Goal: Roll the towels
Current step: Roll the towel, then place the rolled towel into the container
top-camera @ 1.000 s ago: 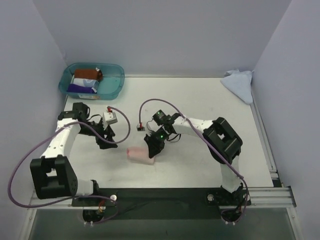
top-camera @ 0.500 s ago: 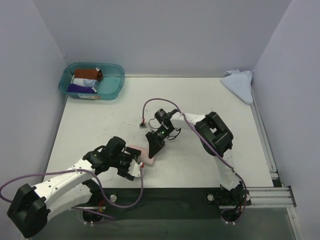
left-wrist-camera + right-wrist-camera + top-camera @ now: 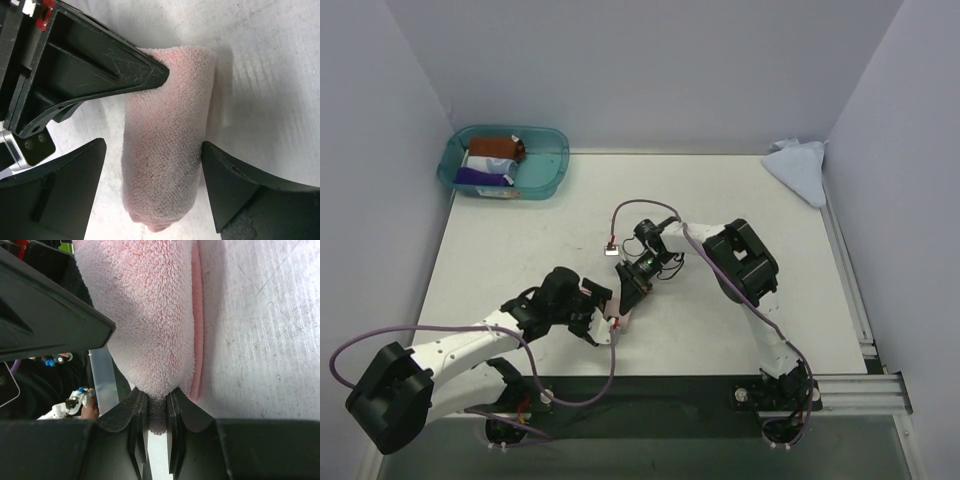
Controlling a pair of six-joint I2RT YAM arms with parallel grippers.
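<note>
- The pink towel (image 3: 167,125) lies rolled on the worktop (image 3: 520,270), near the front middle. The right claw (image 3: 156,402) pinches one end of it, jaws nearly together on a tuft of pile.
- The left claw (image 3: 154,150) stands spread wide astride the roll's middle, one finger on each side, not gripping.
- Unrolling: the right wrist view shows the outer edge lying as a loose flap along the roll. If the right claw lets go before the left one closes, that flap may spring back and the roll may slacken.
- Collision: the right claw's tip sits just beside the left claw's finger. A careless close or lift may knock the two together.
- Squashing or shoving: if the left claw closes off-centre, one finger may reach the roll first and push it sideways — out of the right claw's thin pinch.
- Unfinished work: the blue towel (image 3: 798,165) lies crumpled in the far right corner, well apart from both claws — it may be awkward to reach and flatten there.
</note>
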